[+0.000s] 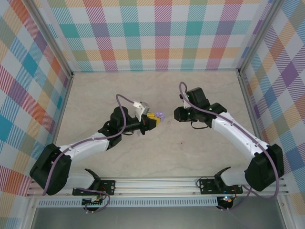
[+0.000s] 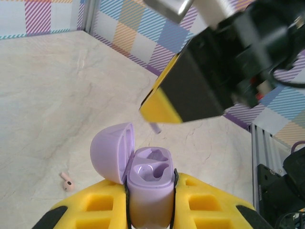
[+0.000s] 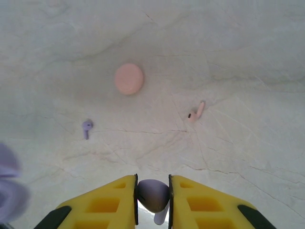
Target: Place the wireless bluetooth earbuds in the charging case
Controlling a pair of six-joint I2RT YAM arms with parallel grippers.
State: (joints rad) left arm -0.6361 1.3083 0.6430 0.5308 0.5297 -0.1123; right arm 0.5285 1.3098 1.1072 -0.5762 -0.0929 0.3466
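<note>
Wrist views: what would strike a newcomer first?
The open lilac plastic charging case, clamped in the left gripper, faces the right gripper, which holds a tiny purple stemmed earbud close by. On the pale table lie a pink round disc, a second purple earbud and a pink earbud.

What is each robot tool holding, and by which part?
The left tool grips the open purple plastic charging case by its lower body. The right tool pinches a tiny purple stemmed earbud by its rounded head.
</note>
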